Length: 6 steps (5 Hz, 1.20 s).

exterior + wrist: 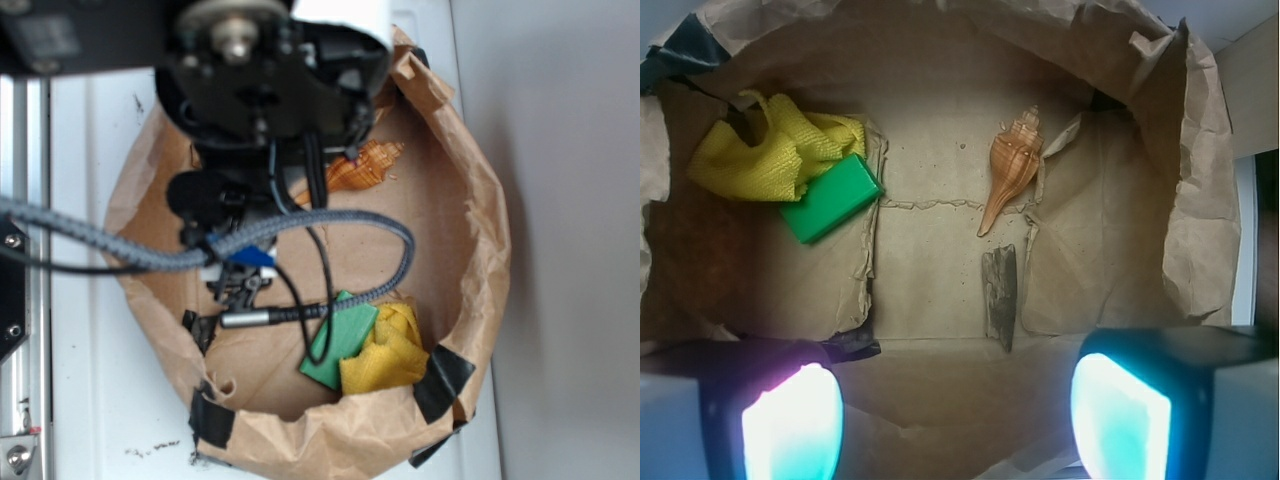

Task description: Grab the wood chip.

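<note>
A: Where's the wood chip (1001, 295)?
B: Flat on the creased paper floor; a rough grey-brown sliver, just below the ridged orange seashell (1013, 165).
A: And the gripper (958, 420)?
B: Jaws apart, glowing pads (1120, 420) empty; chip lies between and beyond them.

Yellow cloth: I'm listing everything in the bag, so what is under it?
The yellow cloth drapes over one corner of a green block. The rest of the block shows. Whatever else lies beneath the cloth is covered.

seashell (1012, 165) just beside wood chip (1001, 292)
</note>
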Tool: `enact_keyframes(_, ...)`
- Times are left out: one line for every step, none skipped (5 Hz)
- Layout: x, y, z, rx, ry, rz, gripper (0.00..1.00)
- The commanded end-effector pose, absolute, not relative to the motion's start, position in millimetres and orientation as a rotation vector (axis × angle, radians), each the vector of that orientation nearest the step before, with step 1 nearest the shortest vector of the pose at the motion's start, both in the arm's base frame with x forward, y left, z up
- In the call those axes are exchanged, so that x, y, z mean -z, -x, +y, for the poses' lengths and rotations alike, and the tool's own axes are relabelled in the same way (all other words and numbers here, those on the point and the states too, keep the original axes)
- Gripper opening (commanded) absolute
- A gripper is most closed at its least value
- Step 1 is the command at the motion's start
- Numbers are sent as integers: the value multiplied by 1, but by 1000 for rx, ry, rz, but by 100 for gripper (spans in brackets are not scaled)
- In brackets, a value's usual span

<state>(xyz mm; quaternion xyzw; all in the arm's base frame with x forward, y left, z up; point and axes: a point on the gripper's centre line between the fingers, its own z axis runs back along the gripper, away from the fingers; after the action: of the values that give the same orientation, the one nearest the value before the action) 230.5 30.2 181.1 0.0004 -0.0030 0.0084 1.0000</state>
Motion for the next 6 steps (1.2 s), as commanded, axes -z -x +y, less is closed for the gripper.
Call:
enact_keyframes(-147, -241, 33, -65, -3, -104, 100)
enact_keyframes(-118, -247, 45, -72, 3, -77, 100)
enact_keyframes(-95, -252, 58, -83, -49, -64, 100)
enact_keyframes(-88, -249, 72, -48, -69, -17, 100)
enact_keyframes(-96, -239, 90, -20, -35, -10, 100)
enact_keyframes(-89, -235, 96, -9, -53, -24, 100)
